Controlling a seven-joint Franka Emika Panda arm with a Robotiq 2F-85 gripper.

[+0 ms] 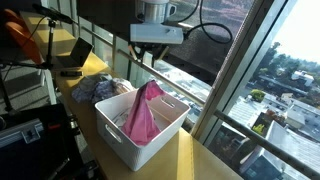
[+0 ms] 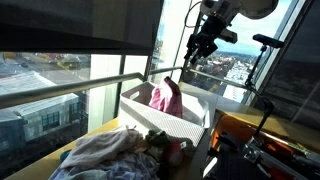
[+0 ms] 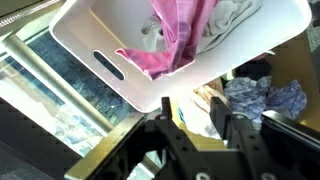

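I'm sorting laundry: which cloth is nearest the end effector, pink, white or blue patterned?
The pink cloth, peaking out of the white bin below the end effector; the white cloth lies lower inside, the blue patterned cloth outside it.

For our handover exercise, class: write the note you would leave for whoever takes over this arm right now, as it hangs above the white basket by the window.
Gripper: open, fingers apart with nothing between them, hanging above the white basket.
Things: the pink cloth is draped in the basket with its peak up, and a white cloth lies beside it inside. The clothes pile sits on the table next to the basket.
Done: the pink cloth is in the basket.
Left: seemingly the pile outside it.
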